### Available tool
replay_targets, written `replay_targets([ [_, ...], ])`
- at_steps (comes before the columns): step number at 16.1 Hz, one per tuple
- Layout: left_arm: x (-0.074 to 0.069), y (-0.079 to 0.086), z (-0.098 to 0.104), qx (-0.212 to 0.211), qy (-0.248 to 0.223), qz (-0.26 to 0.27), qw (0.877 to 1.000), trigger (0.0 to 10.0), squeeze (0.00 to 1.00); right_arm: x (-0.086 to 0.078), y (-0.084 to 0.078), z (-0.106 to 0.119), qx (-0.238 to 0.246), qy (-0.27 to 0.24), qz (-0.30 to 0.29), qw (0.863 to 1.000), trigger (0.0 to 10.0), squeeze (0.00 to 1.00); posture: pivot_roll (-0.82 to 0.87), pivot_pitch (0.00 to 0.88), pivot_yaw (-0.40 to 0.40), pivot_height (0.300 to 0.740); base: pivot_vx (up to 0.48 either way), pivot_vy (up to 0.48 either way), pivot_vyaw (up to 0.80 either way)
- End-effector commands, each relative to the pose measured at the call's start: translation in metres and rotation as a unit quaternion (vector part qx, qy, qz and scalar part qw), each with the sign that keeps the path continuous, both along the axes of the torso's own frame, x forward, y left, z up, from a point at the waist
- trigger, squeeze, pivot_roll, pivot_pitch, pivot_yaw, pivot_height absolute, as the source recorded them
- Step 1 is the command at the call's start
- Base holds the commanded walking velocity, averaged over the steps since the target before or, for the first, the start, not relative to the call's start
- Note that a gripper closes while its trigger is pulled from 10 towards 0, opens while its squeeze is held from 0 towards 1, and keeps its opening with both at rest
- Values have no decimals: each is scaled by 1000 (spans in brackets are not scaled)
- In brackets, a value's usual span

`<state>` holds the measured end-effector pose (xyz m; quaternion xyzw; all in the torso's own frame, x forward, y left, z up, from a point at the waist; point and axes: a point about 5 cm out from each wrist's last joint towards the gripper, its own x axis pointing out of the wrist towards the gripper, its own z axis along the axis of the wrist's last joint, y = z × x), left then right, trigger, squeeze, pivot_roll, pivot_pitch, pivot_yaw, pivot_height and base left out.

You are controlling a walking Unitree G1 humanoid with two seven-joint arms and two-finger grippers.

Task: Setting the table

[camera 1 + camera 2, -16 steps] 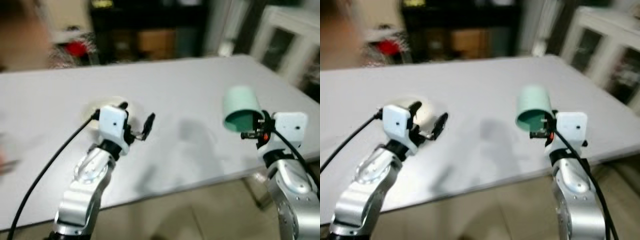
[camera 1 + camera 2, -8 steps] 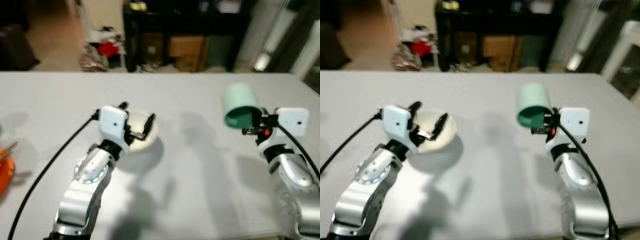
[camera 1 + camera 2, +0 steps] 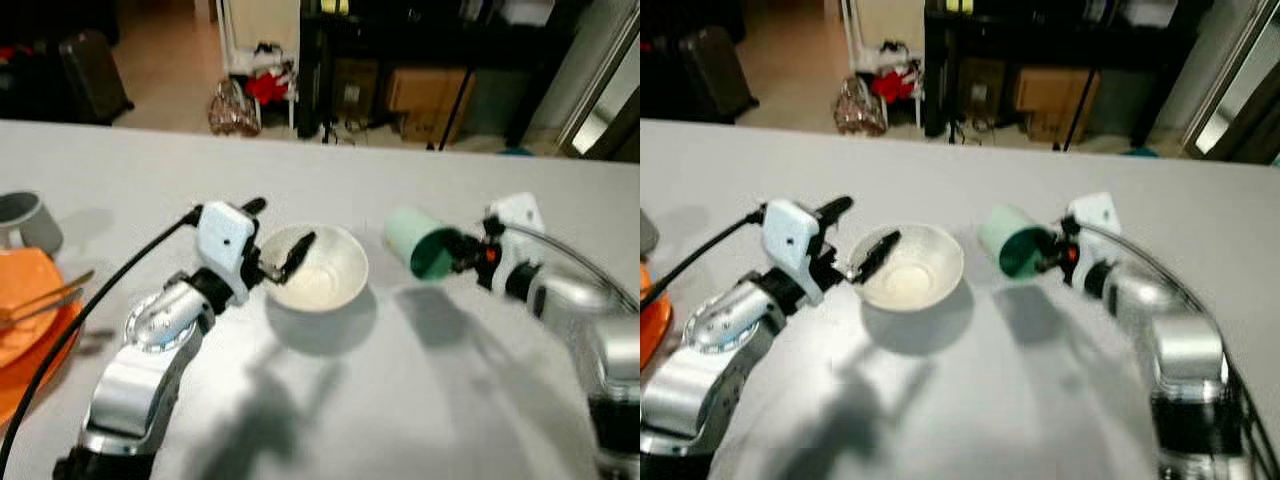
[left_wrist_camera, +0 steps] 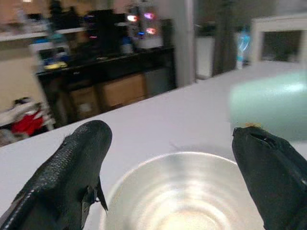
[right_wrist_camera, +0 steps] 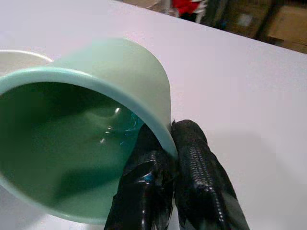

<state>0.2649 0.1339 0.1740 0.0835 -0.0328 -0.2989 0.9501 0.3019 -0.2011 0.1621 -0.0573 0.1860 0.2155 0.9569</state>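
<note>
A white bowl (image 3: 325,272) stands on the pale table (image 3: 470,400), a little left of centre. My left gripper (image 3: 277,228) is open at the bowl's left rim, and one finger (image 3: 297,250) reaches over that rim; whether it touches is unclear. In the left wrist view the bowl (image 4: 182,191) lies between and beyond the two spread fingers (image 4: 72,167). My right gripper (image 3: 462,250) is shut on the rim of a mint-green cup (image 3: 418,248). It holds the cup tipped on its side just right of the bowl, above the table. The right wrist view shows both fingers (image 5: 192,163) pinching the cup's wall (image 5: 120,67).
An orange plate (image 3: 20,350) with cutlery (image 3: 45,298) on it lies at the table's left edge, and a grey cup (image 3: 25,218) stands behind it. Past the far edge are a black shelf (image 3: 400,40), cardboard boxes and a dark suitcase (image 3: 95,75).
The whole view has shifted, bringing the orange plate and grey cup into sight. The right gripper has carried the cup lower and closer to the bowl, tipping it further sideways.
</note>
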Motion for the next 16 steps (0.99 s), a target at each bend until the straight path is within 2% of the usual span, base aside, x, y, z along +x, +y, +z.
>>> replay_targets([
  [1,1,-4,0,10,14,-35,999,10000,0,9,-5,1,-3,20,27,999,10000,0,31,0,-30,740,0,0,0],
  [3,-1,-3,0,32,31,-77,996,10000,0,22,-13,1,-16,59,54,997,10000,0,36,0,-33,740,0,0,0],
  [5,-7,0,1,58,73,-145,985,10000,0,30,-16,-5,-45,121,113,985,10000,0,48,0,-41,740,0,0,0],
  [6,-9,2,1,65,85,-160,981,10000,0,35,-16,-6,-48,134,115,983,10000,0,51,0,-43,740,0,0,0],
  [8,-15,3,-1,80,120,-194,970,10000,0,45,-11,-11,-12,164,124,978,10000,0,61,0,-49,740,0,0,0],
  [9,-20,4,-6,98,132,-205,965,10000,0,51,-7,-17,-22,176,119,977,10000,0,66,0,-48,740,0,0,0],
  [13,-23,5,-6,100,142,-206,963,10000,0,60,-1,-19,-34,194,137,971,10000,0,86,0,-64,740,0,0,0],
  [14,-24,6,-6,102,146,-207,962,10000,0,64,0,-18,-46,202,134,969,10000,75,86,0,-64,740,0,0,0],
  [15,-25,6,-6,104,147,-208,962,10000,0,66,0,-17,-55,204,134,968,10000,643,86,0,-64,740,0,0,0],
  [16,-25,5,-6,104,147,-208,961,10000,0,66,0,-16,-58,205,135,968,10000,643,86,0,-64,740,0,0,0],
])
